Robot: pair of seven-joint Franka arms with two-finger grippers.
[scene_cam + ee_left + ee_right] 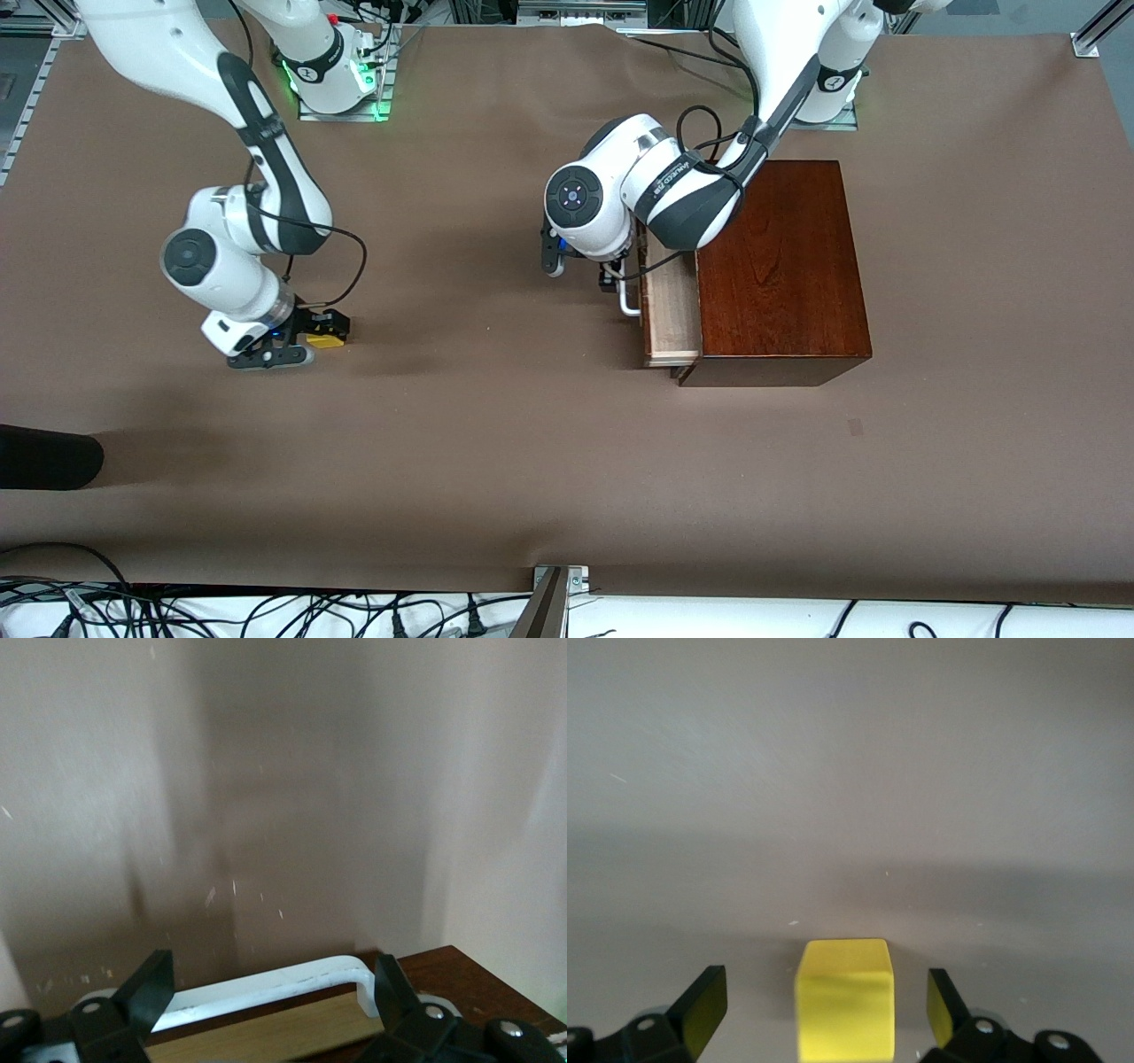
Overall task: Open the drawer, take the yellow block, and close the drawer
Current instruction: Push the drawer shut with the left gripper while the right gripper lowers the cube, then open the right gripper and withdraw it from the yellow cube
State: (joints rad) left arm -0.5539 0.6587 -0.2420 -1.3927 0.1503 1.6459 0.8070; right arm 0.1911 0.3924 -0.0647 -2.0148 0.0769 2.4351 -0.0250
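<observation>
Across the brown table in the front view, the dark reddish-brown wooden box stands toward the left arm's end, and the drawer sticks partway out of it, showing its pale wood interior and the white handle. Just over that handle sits the left gripper, mostly hidden under the arm's wrist. Toward the right arm's end, well apart from the box, the right gripper is low at the table with the yellow block between its fingers. From the left wrist view, the left gripper has its two dark fingers spread wide, one on either side of the white handle, neither visibly pressing it; a strip of the drawer's pale wood shows just below the bar, and a corner of the wooden box beside it. From the right wrist view, the right gripper is likewise spread wide, and the yellow block rests on the table between the fingers with a clear gap on each side.
</observation>
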